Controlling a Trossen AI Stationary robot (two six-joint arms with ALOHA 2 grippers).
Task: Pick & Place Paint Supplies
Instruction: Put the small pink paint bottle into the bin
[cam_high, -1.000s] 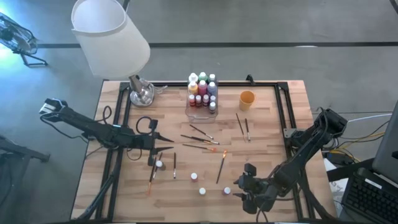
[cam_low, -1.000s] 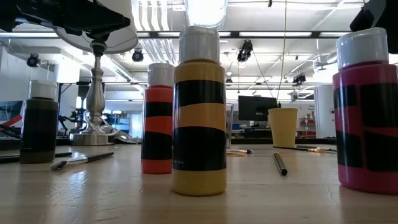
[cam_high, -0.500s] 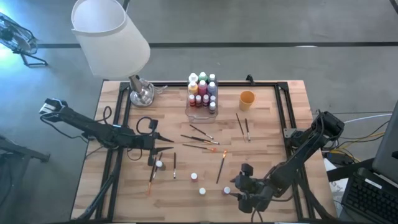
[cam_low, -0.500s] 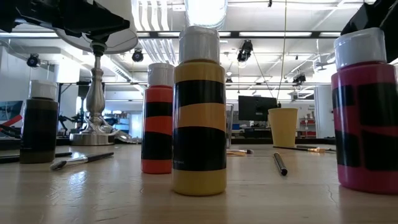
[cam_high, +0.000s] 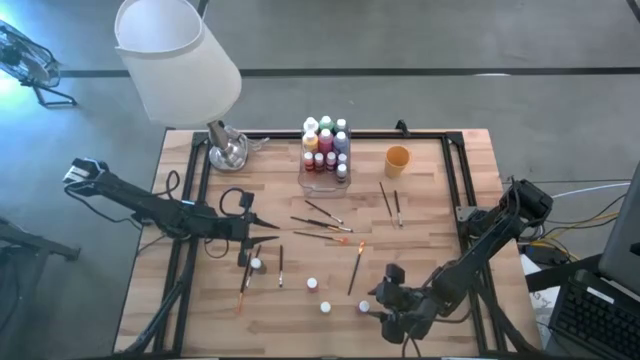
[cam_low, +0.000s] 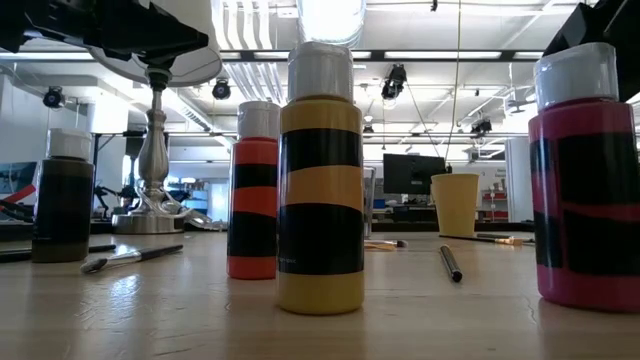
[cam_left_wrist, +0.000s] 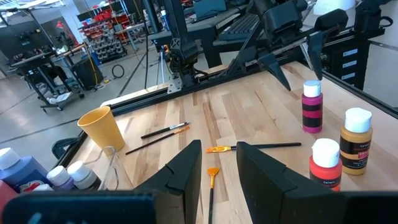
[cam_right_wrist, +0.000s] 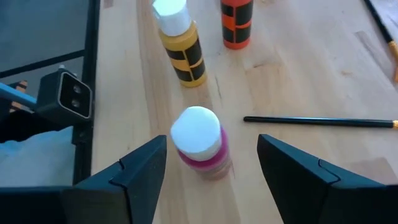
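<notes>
- The wooden table (cam_high: 420, 215) carries a lamp (cam_high: 180, 60) at its far left corner, and a clear box (cam_high: 325, 165) at the far middle, already packed with paint bottles, beside an orange cup (cam_high: 397, 159).
- Loose paintbrushes (cam_high: 322, 222) lie across the table's middle; 4 loose bottles stand towards the near edge: a dark olive bottle near the left gripper, an orange bottle (cam_high: 312, 285), a yellow bottle (cam_high: 326, 307) and a pink bottle (cam_high: 365, 306).
- The right gripper (cam_right_wrist: 211, 168) is low at the near edge, its fingers spread wide on either side of the pink bottle's white cap, with clear gaps both sides; nothing is grasped.
- The left gripper (cam_left_wrist: 217, 171) hangs over the left-middle of the table, fingers partly apart and empty; that arm appears to be waiting.
- The step in hand looks like picking up the pink bottle. The next move calls for lowering around its body, squeezing squarely so it does not tip, then lifting it towards the box.
</notes>
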